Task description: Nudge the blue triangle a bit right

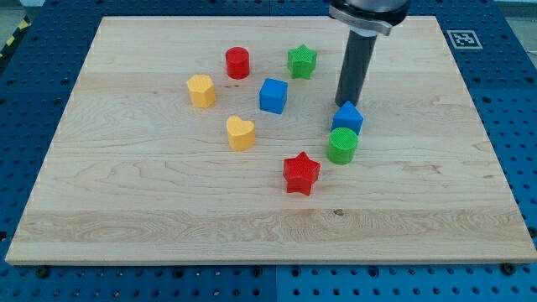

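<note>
Eight blocks sit on the wooden board (470, 168), and I place each one relative to the blue triangle (347, 117), the task's thing, which lies right of the board's middle. My rod (356, 69) comes down from the view's top, and my tip (344, 104) ends behind the triangle's top corner, touching it or very nearly; I cannot tell which. It is a bare rod end, with nothing to spread or pinch. The blue cube (273, 95) is to the triangle's left, well apart. The red star (301, 174) lies below and left. The green cylinder (342, 145) sits just below the triangle, apparently touching it. The green star (302, 60) is above and left, the red cylinder (237, 63) further left. The yellow heart (241, 132) and the yellow hexagon-like block (201, 91) lie far left. I judge the nudge not yet shown as done: my tip is behind the triangle, not on the correct side for a rightward push, which remains.
</note>
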Motion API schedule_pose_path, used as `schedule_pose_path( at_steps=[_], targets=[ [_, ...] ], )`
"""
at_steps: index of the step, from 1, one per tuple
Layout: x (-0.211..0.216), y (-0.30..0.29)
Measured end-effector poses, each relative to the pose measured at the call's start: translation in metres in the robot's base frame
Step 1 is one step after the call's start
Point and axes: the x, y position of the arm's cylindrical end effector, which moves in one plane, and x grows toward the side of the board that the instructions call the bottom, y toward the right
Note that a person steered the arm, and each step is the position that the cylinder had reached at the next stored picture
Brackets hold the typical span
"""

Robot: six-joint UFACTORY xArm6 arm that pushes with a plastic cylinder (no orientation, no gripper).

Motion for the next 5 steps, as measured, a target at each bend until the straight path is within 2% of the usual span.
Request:
schedule_pose_path(
  at_steps=[2, 3, 4, 5],
  targets=[
    [0.01, -0.033],
    [0.031, -0.018],
    [0.033, 0.005],
    [0.033, 0.0]
  ],
)
